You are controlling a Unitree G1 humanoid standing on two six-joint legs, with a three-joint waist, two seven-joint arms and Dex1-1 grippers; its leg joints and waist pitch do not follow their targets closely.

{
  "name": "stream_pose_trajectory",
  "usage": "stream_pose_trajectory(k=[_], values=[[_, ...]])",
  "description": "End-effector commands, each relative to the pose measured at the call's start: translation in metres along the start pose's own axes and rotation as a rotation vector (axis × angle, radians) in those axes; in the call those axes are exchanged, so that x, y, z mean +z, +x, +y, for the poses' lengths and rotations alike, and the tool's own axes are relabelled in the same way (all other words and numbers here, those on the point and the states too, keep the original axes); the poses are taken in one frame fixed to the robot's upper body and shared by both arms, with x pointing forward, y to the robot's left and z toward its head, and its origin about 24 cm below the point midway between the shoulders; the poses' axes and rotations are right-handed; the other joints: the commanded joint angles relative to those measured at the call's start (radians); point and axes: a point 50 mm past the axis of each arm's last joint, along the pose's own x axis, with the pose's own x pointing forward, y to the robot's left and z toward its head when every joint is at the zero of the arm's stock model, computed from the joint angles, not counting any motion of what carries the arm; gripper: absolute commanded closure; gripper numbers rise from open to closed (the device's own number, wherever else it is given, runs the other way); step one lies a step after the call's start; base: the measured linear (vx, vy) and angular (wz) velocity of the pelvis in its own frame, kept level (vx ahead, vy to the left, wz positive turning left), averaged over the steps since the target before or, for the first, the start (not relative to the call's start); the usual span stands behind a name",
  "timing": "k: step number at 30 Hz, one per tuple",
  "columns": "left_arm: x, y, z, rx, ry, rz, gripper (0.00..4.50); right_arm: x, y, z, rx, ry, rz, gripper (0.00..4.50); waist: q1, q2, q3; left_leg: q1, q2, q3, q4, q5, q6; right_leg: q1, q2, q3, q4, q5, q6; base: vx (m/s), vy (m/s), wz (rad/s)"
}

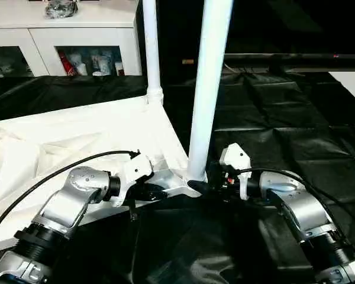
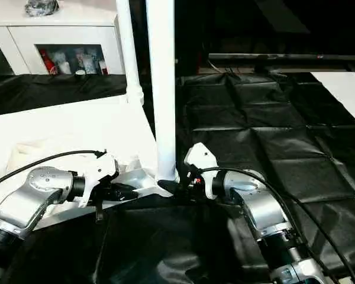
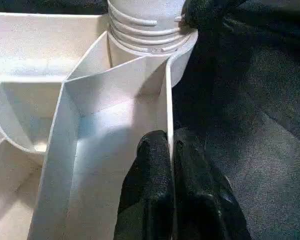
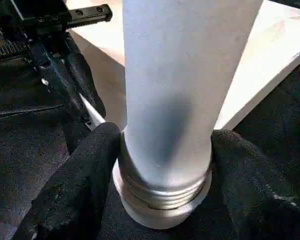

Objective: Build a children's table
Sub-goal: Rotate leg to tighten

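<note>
We see the white plastic rectangular tabletop point(image 1: 77, 142) lying ribbed underside up on the black sheet point(image 1: 284, 148). At its near corner stands a long white tapered tube leg point(image 1: 208, 89), threaded into the socket. Our right gripper point(image 4: 165, 165), forearm reaching inward, clamps that leg's base. Our left gripper point(image 3: 171, 170) pinches the tabletop's edge wall beside that corner.

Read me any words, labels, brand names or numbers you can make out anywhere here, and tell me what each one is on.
None can be read.
Items behind the cabinet's glass doors: any labels are too small and blurred to read.
Tabletop, near leg, far leg: plain white, no print or marks.
Left end effector, right end effector, black floor covering: no lettering shows.
</note>
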Motion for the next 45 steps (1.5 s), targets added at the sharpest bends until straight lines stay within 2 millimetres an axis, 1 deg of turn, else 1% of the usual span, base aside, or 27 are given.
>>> stream_pose_trajectory(k=[1,7,8,9,10,12,13,14,15,17,18,19,20,21,23,25,27,28,30,31,33,35,36,37,39,40,45], values=[[0.007,0.004,-0.002,-0.056,0.028,-0.028,4.50,0.002,0.004,-0.003,0.001,-0.007,0.005,1.70,-0.005,0.000,-0.055,0.025,0.093,-0.041,-0.095,-0.251,-0.006,0.031,-0.098,0.057,-0.081,-0.303,-0.225,0.000,0.000,0.00],[0.009,0.006,0.003,0.000,-0.011,-0.043,4.50,0.000,0.006,-0.001,0.003,0.013,-0.009,1.80,-0.007,-0.001,-0.053,0.026,0.093,-0.040,-0.095,-0.265,-0.010,0.028,-0.099,0.057,-0.085,-0.333,-0.220,0.000,0.000,0.00],[0.011,0.009,0.008,0.056,-0.024,-0.048,4.50,-0.001,0.008,-0.002,-0.024,0.035,-0.022,1.81,-0.008,-0.003,-0.052,0.026,0.093,-0.041,-0.096,-0.267,-0.011,0.028,-0.098,0.057,-0.087,-0.350,-0.216,0.000,0.000,0.00],[0.019,0.015,0.018,0.140,-0.057,-0.080,4.50,-0.005,0.012,-0.007,-0.114,0.072,-0.029,1.81,-0.006,-0.001,-0.052,0.033,0.093,-0.039,-0.094,-0.278,-0.020,0.020,-0.097,0.058,-0.090,-0.364,-0.214,0.000,0.000,0.00],[0.019,0.015,0.018,0.140,-0.057,-0.080,4.50,-0.005,0.012,-0.007,-0.114,0.072,-0.029,1.81,-0.006,-0.001,-0.052,0.033,0.093,-0.039,-0.094,-0.278,-0.020,0.020,-0.097,0.058,-0.090,-0.364,-0.214,0.000,0.000,0.00],[0.032,0.024,0.028,0.233,-0.104,-0.119,4.50,-0.010,0.019,-0.016,-0.261,0.131,-0.023,1.82,-0.010,-0.001,-0.054,0.026,0.090,-0.041,-0.096,-0.272,-0.035,0.025,-0.101,0.056,-0.089,-0.380,-0.209,0.000,0.000,0.00],[0.032,0.024,0.028,0.233,-0.104,-0.119,4.50,-0.010,0.019,-0.016,-0.261,0.131,-0.023,1.82,-0.010,-0.003,-0.055,0.026,0.090,-0.043,-0.095,-0.269,-0.039,0.027,-0.101,0.054,-0.089,-0.375,-0.208,0.000,0.000,0.00],[0.045,0.036,0.036,0.310,-0.147,-0.153,4.50,-0.013,0.029,-0.022,-0.373,0.217,-0.030,1.82,-0.010,0.002,-0.057,0.023,0.090,-0.044,-0.096,-0.261,-0.039,0.030,-0.101,0.054,-0.084,-0.357,-0.208,0.000,0.000,0.00],[0.047,0.039,0.037,0.317,-0.149,-0.158,4.50,-0.013,0.031,-0.022,-0.391,0.227,-0.032,1.82,-0.014,0.002,-0.057,0.031,0.088,-0.040,-0.094,-0.269,-0.044,0.022,-0.098,0.054,-0.089,-0.346,-0.216,0.000,0.000,0.00],[0.057,0.050,0.040,0.347,-0.150,-0.169,4.50,-0.011,0.042,-0.024,-0.462,0.254,-0.028,1.82,-0.017,0.001,-0.060,0.020,0.086,-0.041,-0.094,-0.247,-0.037,0.032,-0.100,0.054,-0.086,-0.298,-0.221,0.000,0.000,0.00],[0.059,0.052,0.040,0.354,-0.149,-0.168,4.50,-0.011,0.045,-0.024,-0.474,0.256,-0.026,1.82,-0.017,0.005,-0.064,0.021,0.087,-0.039,-0.093,-0.225,-0.031,0.032,-0.099,0.053,-0.083,-0.251,-0.226,0.000,0.000,0.00],[0.062,0.058,0.040,0.363,-0.126,-0.166,4.50,-0.007,0.055,-0.022,-0.466,0.245,-0.025,1.82,-0.019,0.005,-0.065,0.017,0.086,-0.038,-0.090,-0.198,-0.016,0.038,-0.099,0.053,-0.078,-0.199,-0.237,0.000,0.000,0.00],[0.063,0.060,0.040,0.368,-0.123,-0.167,4.50,-0.005,0.058,-0.021,-0.461,0.239,-0.029,1.82,-0.019,0.004,-0.065,0.017,0.086,-0.037,-0.090,-0.189,-0.008,0.037,-0.099,0.053,-0.078,-0.185,-0.241,0.000,0.000,0.00],[0.065,0.063,0.040,0.368,-0.119,-0.169,4.50,-0.001,0.063,-0.019,-0.441,0.231,-0.044,1.82,-0.020,0.003,-0.067,0.016,0.084,-0.035,-0.086,-0.170,0.008,0.041,-0.100,0.053,-0.076,-0.155,-0.249,0.000,0.000,0.00],[0.067,0.066,0.038,0.353,-0.103,-0.172,4.50,0.005,0.068,-0.016,-0.411,0.245,-0.077,1.27,-0.016,0.003,-0.070,0.013,0.087,-0.034,-0.083,-0.121,0.040,0.046,-0.102,0.051,-0.069,-0.092,-0.266,0.000,0.000,0.00],[0.067,0.065,0.037,0.333,-0.093,-0.177,4.50,0.009,0.070,-0.015,-0.382,0.265,-0.106,1.11,-0.014,0.004,-0.069,0.015,0.090,-0.033,-0.082,-0.117,0.053,0.045,-0.101,0.050,-0.067,-0.081,-0.273,0.000,0.000,0.00],[0.066,0.064,0.037,0.318,-0.088,-0.179,4.50,0.012,0.068,-0.016,-0.366,0.257,-0.117,0.91,-0.014,0.003,-0.067,0.018,0.091,-0.033,-0.085,-0.140,0.054,0.044,-0.100,0.049,-0.070,-0.117,-0.274,0.000,0.000,0.00],[0.064,0.061,0.036,0.306,-0.076,-0.176,4.50,0.013,0.065,-0.017,-0.344,0.239,-0.122,0.69,-0.015,0.001,-0.065,0.018,0.091,-0.032,-0.086,-0.160,0.048,0.043,-0.100,0.050,-0.074,-0.151,-0.270,0.000,0.000,0.00],[0.061,0.057,0.035,0.282,-0.059,-0.179,4.50,0.014,0.059,-0.018,-0.326,0.210,-0.120,0.63,-0.015,0.002,-0.064,0.019,0.092,-0.032,-0.087,-0.181,0.040,0.042,-0.101,0.050,-0.077,-0.188,-0.261,0.000,0.000,0.00],[0.059,0.054,0.035,0.264,-0.046,-0.180,4.50,0.013,0.054,-0.021,-0.320,0.185,-0.110,0.44,-0.016,0.001,-0.063,0.019,0.093,-0.031,-0.088,-0.188,0.034,0.041,-0.101,0.051,-0.078,-0.202,-0.254,0.000,0.000,0.00],[0.054,0.049,0.032,0.223,-0.027,-0.181,4.50,0.012,0.045,-0.024,-0.297,0.140,-0.091,0.33,-0.016,0.001,-0.063,0.016,0.094,-0.032,-0.089,-0.185,0.031,0.043,-0.101,0.051,-0.077,-0.208,-0.246,0.000,0.000,0.00],[0.052,0.043,0.029,0.170,-0.005,-0.194,4.50,0.011,0.034,-0.025,-0.256,0.097,-0.071,0.33,-0.016,0.004,-0.062,0.019,0.095,-0.031,-0.089,-0.192,0.030,0.040,-0.101,0.052,-0.079,-0.214,-0.245,0.000,0.000,0.00],[0.052,0.043,0.029,0.170,-0.005,-0.194,4.50,0.011,0.034,-0.025,-0.256,0.097,-0.071,0.33,-0.016,0.004,-0.062,0.019,0.095,-0.031,-0.089,-0.192,0.030,0.040,-0.101,0.052,-0.079,-0.214,-0.245,0.000,0.000,0.00],[0.047,0.037,0.025,0.114,0.015,-0.184,4.50,0.010,0.022,-0.026,-0.206,0.051,-0.044,0.33,-0.015,0.001,-0.062,0.019,0.096,-0.030,-0.089,-0.181,0.032,0.041,-0.100,0.052,-0.076,-0.200,-0.248,0.000,0.000,0.00],[0.042,0.032,0.023,0.079,0.029,-0.166,4.50,0.010,0.014,-0.026,-0.162,0.020,-0.027,0.33,-0.013,0.002,-0.062,0.019,0.097,-0.028,-0.088,-0.172,0.040,0.040,-0.099,0.052,-0.074,-0.189,-0.250,0.000,0.000,0.00],[0.040,0.029,0.021,0.059,0.032,-0.160,4.50,0.011,0.011,-0.027,-0.144,0.007,-0.023,0.33,-0.011,0.004,-0.062,0.022,0.097,-0.027,-0.087,-0.177,0.043,0.036,-0.098,0.052,-0.076,-0.195,-0.252,0.000,0.000,0.00],[0.032,0.018,0.016,-0.012,0.041,-0.137,4.50,0.014,0.002,-0.027,-0.089,-0.028,-0.002,0.33,-0.002,0.003,-0.059,0.025,0.100,-0.024,-0.091,-0.189,0.032,0.033,-0.097,0.052,-0.076,-0.212,-0.256,0.000,0.000,0.00]])
